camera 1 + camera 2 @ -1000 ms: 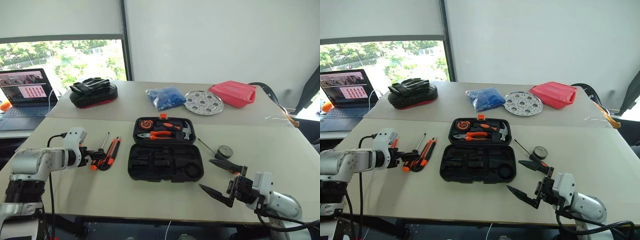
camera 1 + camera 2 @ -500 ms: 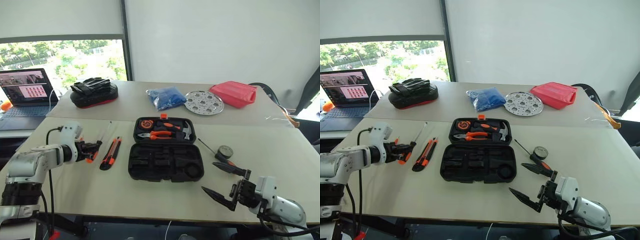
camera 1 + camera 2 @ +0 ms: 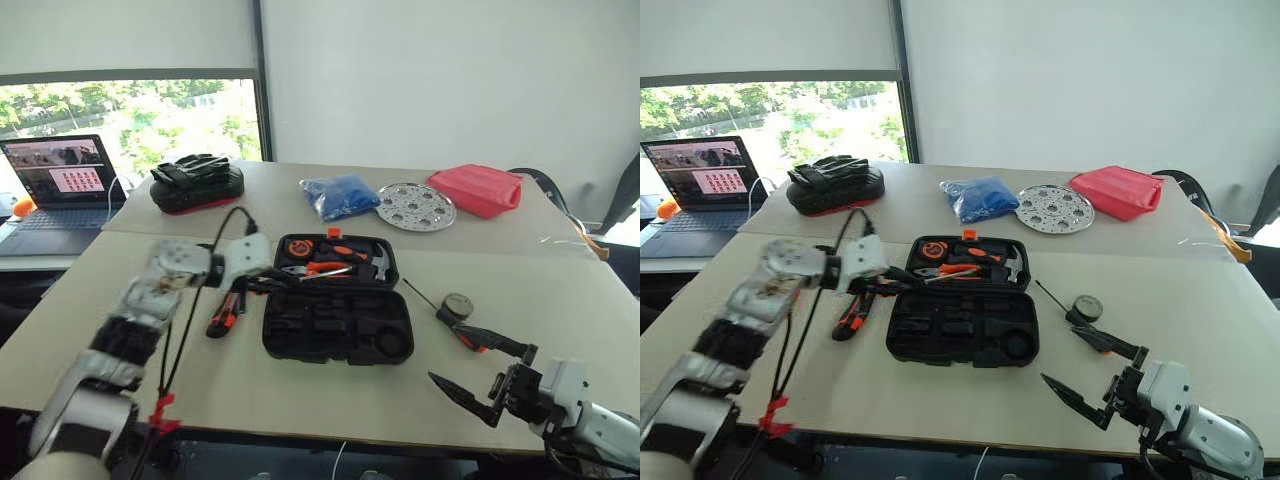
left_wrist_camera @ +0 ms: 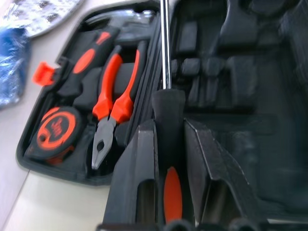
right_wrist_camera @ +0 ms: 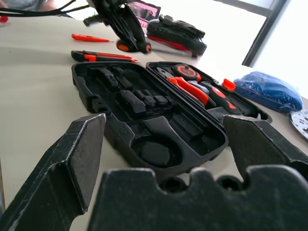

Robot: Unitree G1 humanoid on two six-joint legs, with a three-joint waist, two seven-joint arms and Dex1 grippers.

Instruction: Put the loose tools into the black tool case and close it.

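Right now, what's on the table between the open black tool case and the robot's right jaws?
A screwdriver and a tape roll. In the left eye view, they lie between the black tool case and the right gripper; its jaws stand open.

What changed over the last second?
The left claw closed on a screwdriver, lifted it off the table and swung it right, over the open black tool case. The utility knife stayed on the table beside the case, and the other screwdriver and tape roll kept their places. The right claw stayed open, holding nothing.
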